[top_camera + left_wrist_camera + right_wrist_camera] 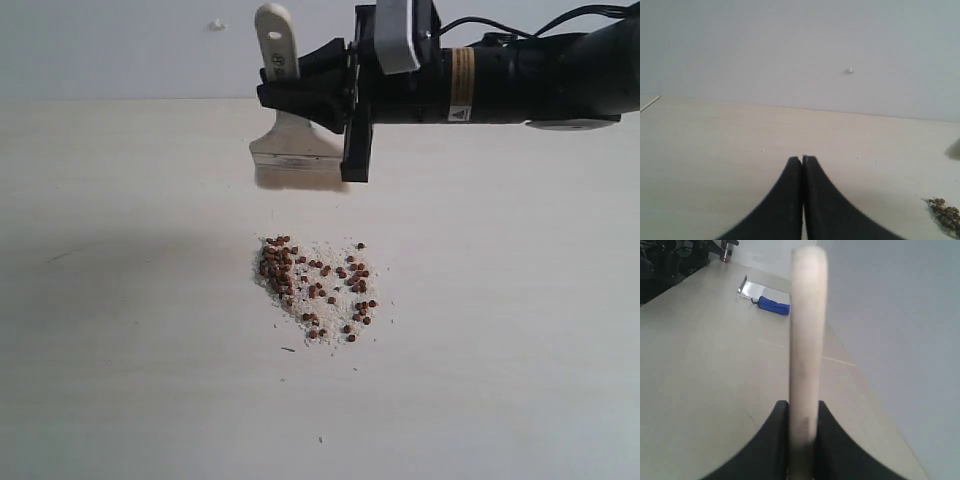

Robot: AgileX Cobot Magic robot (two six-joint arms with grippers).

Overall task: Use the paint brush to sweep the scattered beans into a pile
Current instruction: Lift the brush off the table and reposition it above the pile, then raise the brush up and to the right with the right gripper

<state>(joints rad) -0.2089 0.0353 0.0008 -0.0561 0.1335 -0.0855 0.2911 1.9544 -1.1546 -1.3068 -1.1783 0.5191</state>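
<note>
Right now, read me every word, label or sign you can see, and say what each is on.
No text is legible.
Amber label band on the right arm: print too small to read.
White sticker beneath it, with a triangle warning sign: wording too small to read.
Faint mark on the paint brush handle: too blurred to tell.

Heaped at mid-tabletop (120,380): beans (315,290). Behind those, nearer the far edge: paint brush (287,140), standing upright, handle uppermost.
</note>
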